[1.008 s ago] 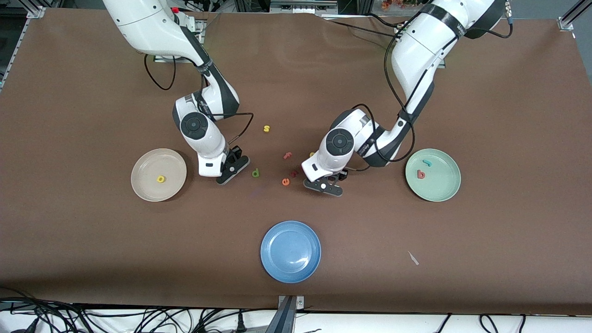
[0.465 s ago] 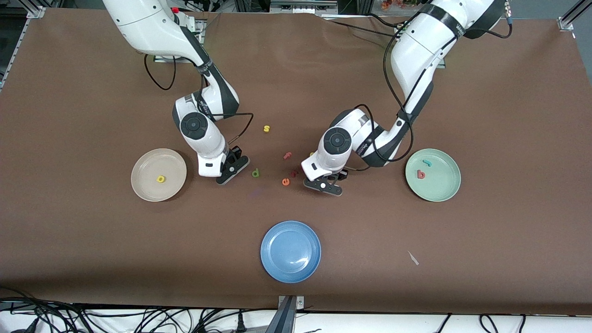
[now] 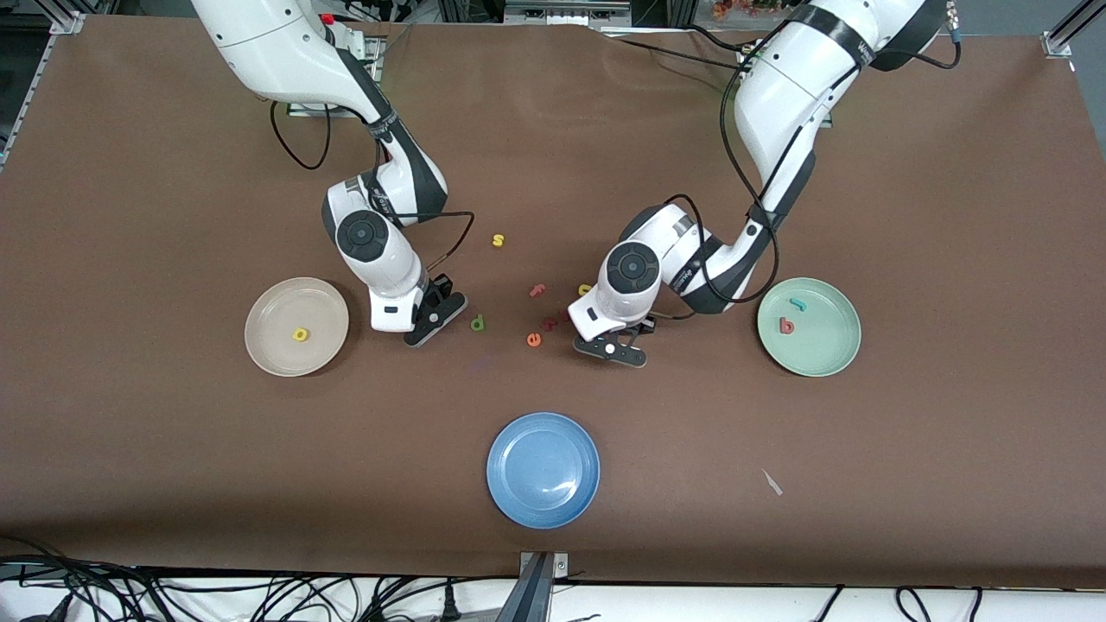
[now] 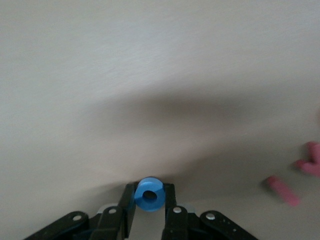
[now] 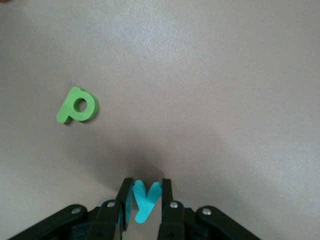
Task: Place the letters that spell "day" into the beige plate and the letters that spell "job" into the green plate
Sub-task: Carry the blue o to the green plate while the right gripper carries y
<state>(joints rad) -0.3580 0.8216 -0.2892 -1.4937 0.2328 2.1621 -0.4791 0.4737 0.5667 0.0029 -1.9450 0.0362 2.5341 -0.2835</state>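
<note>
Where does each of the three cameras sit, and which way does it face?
Front view: high across the table, facing both arms' bases; shows the beige plate and green plate.
Left wrist view: on the left arm, looking down past the left gripper shut on the blue "o".
Right wrist view: on the right arm, looking past the right gripper shut on the teal "y".
Shared: green "d".

Both arms were bent down steeply toward the middle of the counter (image 3: 950, 216), wrists turned downward. The right end effector (image 5: 145, 200) was held low, its fingers (image 5: 125, 200) clamped on the teal "y" (image 5: 143, 200). The left end effector (image 4: 150, 200) was likewise held low, its fingers (image 4: 129, 200) pressed against both sides of the blue "o" (image 4: 149, 194).
</note>
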